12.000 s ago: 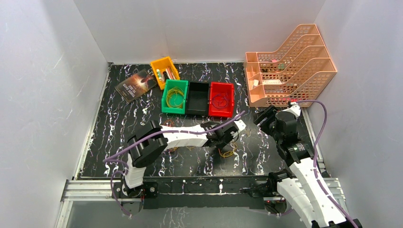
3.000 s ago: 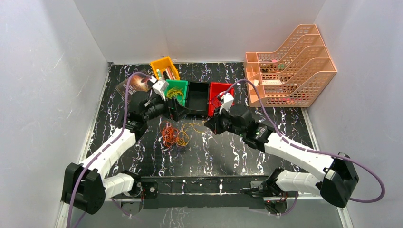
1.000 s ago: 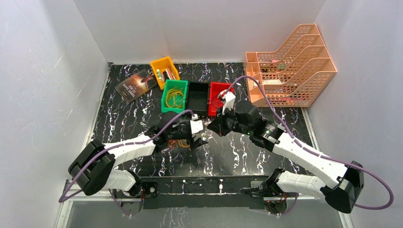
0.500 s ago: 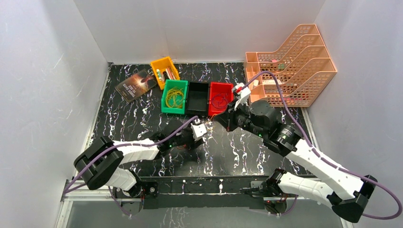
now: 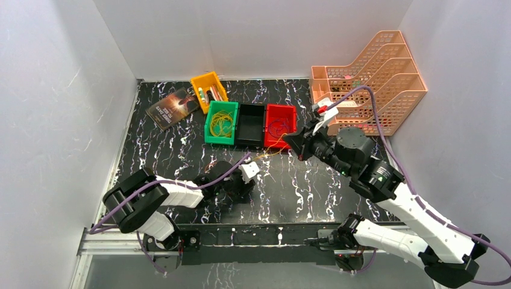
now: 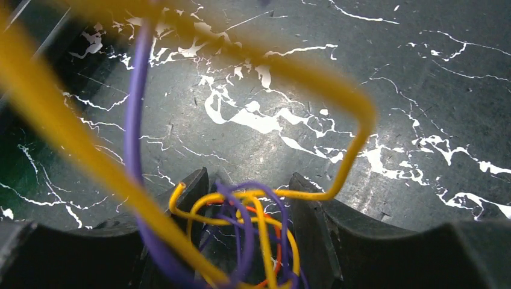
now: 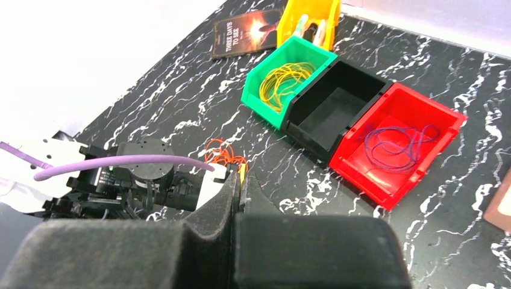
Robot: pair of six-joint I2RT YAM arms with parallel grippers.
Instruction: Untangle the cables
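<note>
From above, shows the left gripper (image 5: 236,184) down low on the table (image 5: 181,150), with its arm lying flat near the front edge. Puts the right gripper (image 5: 295,142) up off the surface, well apart from the left one and just beside the near corner of a red bin (image 5: 293,123). Finds a yellow strand (image 5: 271,152) running in a loose, bent line from the right fingertips down toward the left gripper. Places a black bin (image 5: 250,142) and a green bin (image 5: 209,123) in a row with the red one, beyond the left gripper.

Through the left wrist camera, shows two dark fingers (image 6: 191,189) drawn partway together with the cables (image 6: 250,223) bunched in the gap. Has yellow, purple and orange loops touching both inner faces, so seemingly clamped, though the tips are hard to make out. Catches one yellow loop rising ahead of the fingers, then passing blurred close to the lens, beside a purple one.

Through the right wrist camera, shows the fingers closed together, pinching the yellow strand at their tips. Finds the left gripper below and ahead of them, with orange loops (image 7: 224,153) on the table just beyond it. Farther ahead and to the right, sets a purple loop (image 7: 395,141) in the red bin and yellow loops (image 7: 283,81) in the green one
</note>
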